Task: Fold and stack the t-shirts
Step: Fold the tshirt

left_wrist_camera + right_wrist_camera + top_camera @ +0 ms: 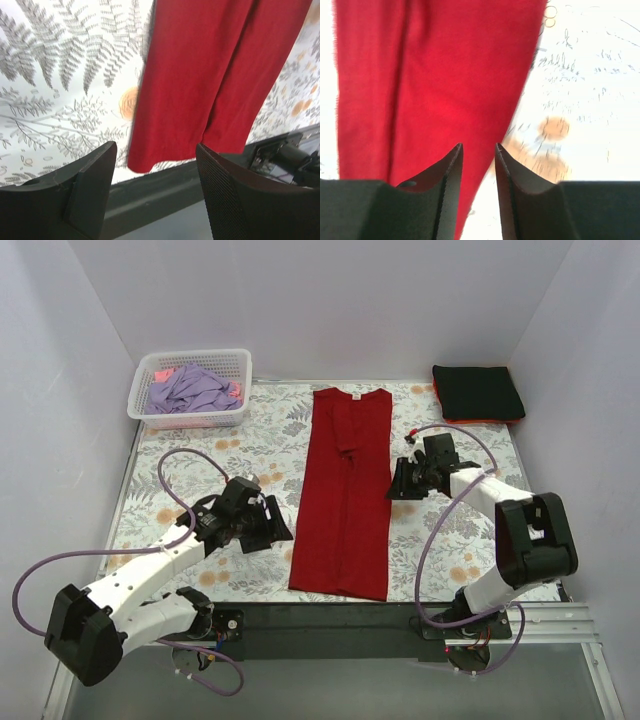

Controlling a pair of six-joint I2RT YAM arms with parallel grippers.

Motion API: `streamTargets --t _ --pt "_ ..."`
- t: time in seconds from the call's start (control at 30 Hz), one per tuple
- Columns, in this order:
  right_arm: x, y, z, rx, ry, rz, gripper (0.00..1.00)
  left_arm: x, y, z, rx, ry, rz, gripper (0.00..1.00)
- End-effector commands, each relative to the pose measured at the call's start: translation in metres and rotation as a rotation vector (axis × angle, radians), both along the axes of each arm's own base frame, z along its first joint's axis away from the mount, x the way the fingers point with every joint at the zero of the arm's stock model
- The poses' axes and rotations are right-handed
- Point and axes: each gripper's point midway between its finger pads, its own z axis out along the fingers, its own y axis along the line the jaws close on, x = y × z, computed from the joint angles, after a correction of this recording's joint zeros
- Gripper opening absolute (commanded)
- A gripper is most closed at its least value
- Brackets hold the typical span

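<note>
Deep-red t-shirt (342,495) lies flat on table (240,460), folded into a long strip. Left gripper (275,530) just L of shirt's near end, jaws wide, empty. Right gripper (400,483) just R of shirt's middle, jaws narrow, nothing between.

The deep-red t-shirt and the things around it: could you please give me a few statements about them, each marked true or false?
1. The red t-shirt lies on the table cloth, folded into a long narrow strip. True.
2. The white basket is empty. False: it holds lavender clothes and a pink one.
3. The left gripper grips the red t-shirt's hem. False: its jaws stand open with nothing between them, close to the shirt's near left corner.
4. A folded black t-shirt lies at the far right corner. True.
5. The red t-shirt's collar points toward the arms' bases. False: the collar is at the far end.
</note>
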Motion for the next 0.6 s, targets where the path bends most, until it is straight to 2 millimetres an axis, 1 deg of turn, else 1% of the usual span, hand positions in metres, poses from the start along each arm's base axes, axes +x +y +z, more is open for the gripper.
streamTargets --t 0.0,0.07,0.1,0.13,0.17,0.2,0.23,0.27,0.3,0.33,0.37,0.4,0.43,0.5,0.53,0.57 --pt "-0.02 -0.005 0.035 -0.022 -0.027 -0.006 0.4 -0.023 -0.002 -0.004 -0.013 0.052 -0.037 0.63" --pt "-0.043 -0.006 0.031 -0.04 0.014 -0.005 0.42 -0.035 -0.006 -0.009 -0.019 0.091 -0.046 0.63" --pt "-0.057 -0.008 0.035 -0.042 0.027 -0.011 0.44 -0.04 -0.007 -0.013 -0.014 0.109 -0.052 0.63" --pt "-0.076 -0.01 0.024 -0.058 0.069 -0.004 0.45 -0.045 -0.01 -0.016 -0.01 0.124 -0.059 0.63" --pt "-0.087 -0.01 0.021 -0.056 0.084 -0.001 0.45 -0.05 -0.009 -0.022 0.004 0.14 -0.063 0.61" --pt "-0.099 -0.01 0.024 -0.048 0.092 -0.01 0.46 -0.053 -0.009 -0.026 0.014 0.15 -0.064 0.59" --pt "-0.112 -0.008 0.021 -0.046 0.108 0.002 0.47 -0.058 -0.01 -0.03 0.025 0.168 -0.067 0.56" --pt "-0.128 -0.011 0.01 -0.054 0.146 0.002 0.48 -0.061 -0.009 -0.035 0.038 0.178 -0.067 0.55" --pt "-0.137 -0.01 0.012 -0.033 0.149 -0.011 0.49 -0.063 -0.008 -0.039 0.048 0.183 -0.065 0.53" --pt "-0.148 -0.007 0.011 -0.023 0.162 0.005 0.49 -0.065 -0.009 -0.042 0.052 0.187 -0.073 0.49" --pt "-0.161 -0.008 0.002 -0.018 0.191 0.003 0.49 -0.066 -0.01 -0.044 0.052 0.193 -0.067 0.47" --pt "-0.165 -0.006 0.005 0.003 0.178 0.004 0.49 -0.069 -0.009 -0.049 0.057 0.205 -0.069 0.46" --pt "-0.171 -0.004 0.005 0.021 0.193 -0.005 0.49 -0.068 -0.013 -0.049 0.043 0.197 -0.073 0.45" --pt "-0.182 -0.002 -0.001 0.025 0.208 0.007 0.5 -0.071 -0.016 -0.055 0.044 0.214 -0.08 0.43" --pt "-0.187 0.0 -0.003 0.026 0.226 0.003 0.5 -0.07 -0.02 -0.054 0.036 0.209 -0.086 0.43" --pt "-0.189 0.001 -0.004 0.032 0.231 0.0 0.5 -0.071 -0.02 -0.059 0.051 0.221 -0.087 0.42"
